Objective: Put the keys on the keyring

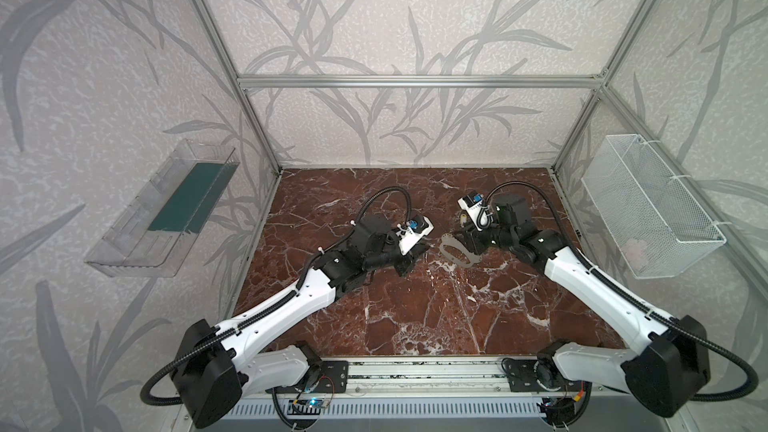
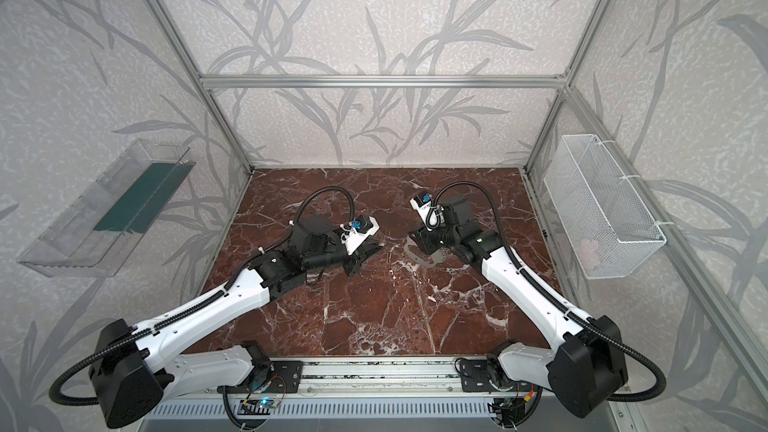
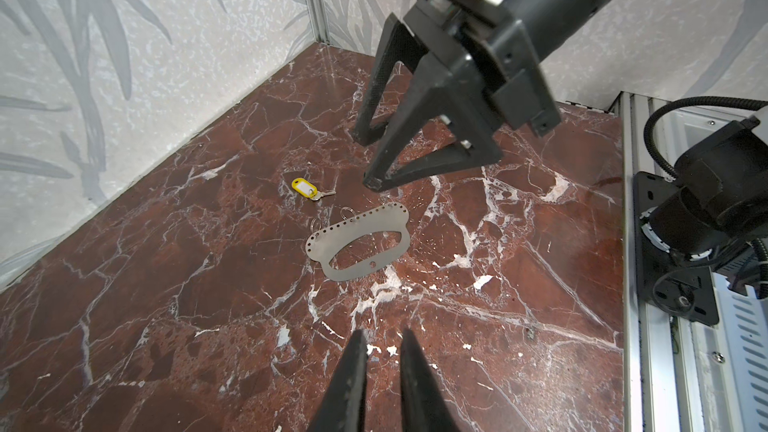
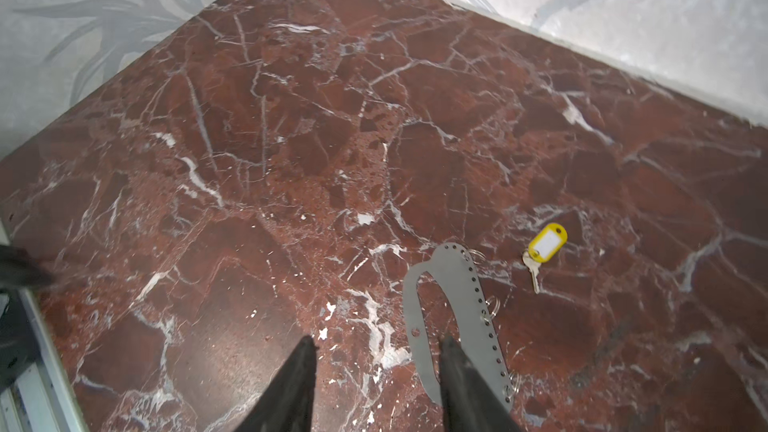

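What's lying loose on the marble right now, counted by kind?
Flat perforated plate: 1
Yellow tag: 1
Small silver key, joined to the tag: 1
Thin wire rings along the plate's holed rim: 3, as far as I can make out
Total: 6

Desk (image 3: pixel 457 326): red-brown marble, white veins | flat on it, there's the perforated plate (image 3: pixel 349 232) (thin rings along its rim) | close by, not touching: yellow-tagged key (image 3: pixel 305 188)
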